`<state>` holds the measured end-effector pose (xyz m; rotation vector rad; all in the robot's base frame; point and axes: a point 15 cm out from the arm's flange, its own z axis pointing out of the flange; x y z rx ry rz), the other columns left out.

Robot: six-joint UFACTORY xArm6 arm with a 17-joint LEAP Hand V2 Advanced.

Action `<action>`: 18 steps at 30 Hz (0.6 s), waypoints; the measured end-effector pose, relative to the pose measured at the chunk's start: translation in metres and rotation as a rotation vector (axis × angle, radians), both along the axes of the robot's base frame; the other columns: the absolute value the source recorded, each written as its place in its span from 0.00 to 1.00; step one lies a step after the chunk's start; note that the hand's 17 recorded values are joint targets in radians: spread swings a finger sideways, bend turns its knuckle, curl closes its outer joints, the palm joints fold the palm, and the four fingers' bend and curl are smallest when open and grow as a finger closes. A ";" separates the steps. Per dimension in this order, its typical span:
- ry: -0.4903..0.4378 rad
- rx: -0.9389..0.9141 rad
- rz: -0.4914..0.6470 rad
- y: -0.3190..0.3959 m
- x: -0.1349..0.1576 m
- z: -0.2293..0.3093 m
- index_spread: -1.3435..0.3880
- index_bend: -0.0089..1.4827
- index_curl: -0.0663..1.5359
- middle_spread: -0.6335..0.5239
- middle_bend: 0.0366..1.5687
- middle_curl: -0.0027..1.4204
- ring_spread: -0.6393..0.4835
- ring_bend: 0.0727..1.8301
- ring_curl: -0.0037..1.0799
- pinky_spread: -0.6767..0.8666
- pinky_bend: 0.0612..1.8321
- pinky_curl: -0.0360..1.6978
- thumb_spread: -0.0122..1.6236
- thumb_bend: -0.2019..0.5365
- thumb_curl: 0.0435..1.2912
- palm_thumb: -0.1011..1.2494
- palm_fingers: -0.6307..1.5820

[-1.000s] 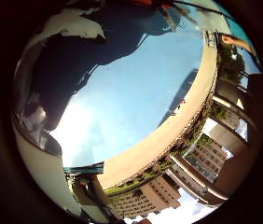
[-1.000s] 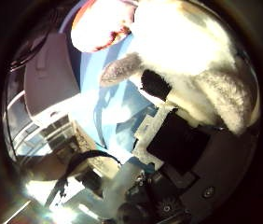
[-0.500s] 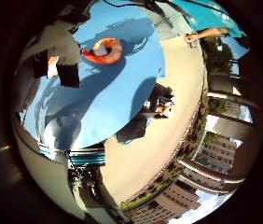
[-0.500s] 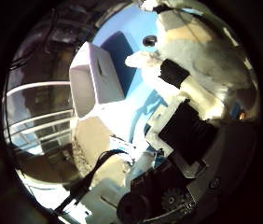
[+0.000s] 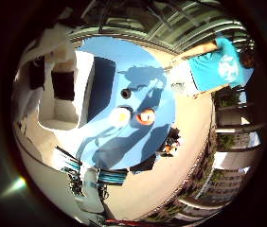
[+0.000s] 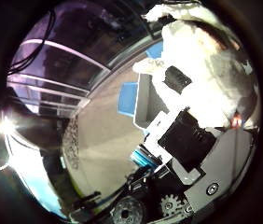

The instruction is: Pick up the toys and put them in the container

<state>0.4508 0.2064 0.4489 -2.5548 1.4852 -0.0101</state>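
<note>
Setting: outdoor paved yard, round blue worktop (image 5: 138, 142).
Robot hand (image 6: 201, 98): clenched round white plush toy (image 6: 201, 65), near white container (image 5: 72, 94).
Left: orange ring toy (image 5: 146, 116) on worktop.

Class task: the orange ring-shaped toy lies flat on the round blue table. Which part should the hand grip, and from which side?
Probably the rim of the orange ring-shaped toy, from above. It lies flat on the round blue table, so fingers could pinch across one side of the ring through its hole.
</note>
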 end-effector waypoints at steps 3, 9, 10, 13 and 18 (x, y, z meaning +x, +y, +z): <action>0.023 -0.003 0.010 0.037 0.017 -0.038 0.29 0.67 0.03 0.34 0.75 0.76 0.45 0.76 0.81 0.53 0.84 0.48 0.68 0.24 0.55 0.80 0.69; 0.085 -0.033 0.005 0.072 0.036 -0.107 0.33 0.75 0.06 0.36 0.71 0.73 0.50 0.72 0.75 0.55 0.78 0.46 0.69 0.20 0.52 0.69 0.70; 0.099 -0.042 0.005 0.071 0.035 -0.113 0.35 0.76 0.07 0.37 0.68 0.71 0.52 0.69 0.73 0.56 0.76 0.45 0.69 0.19 0.51 0.67 0.69; 0.140 -0.069 0.002 0.064 0.031 -0.125 0.49 0.63 0.07 0.42 0.42 0.59 0.63 0.57 0.68 0.62 0.73 0.46 0.70 0.19 0.45 0.60 0.33; 0.160 -0.081 -0.001 0.045 0.033 -0.125 0.56 0.49 0.08 0.52 0.20 0.43 0.77 0.36 0.45 0.69 0.61 0.36 0.70 0.21 0.38 0.54 0.21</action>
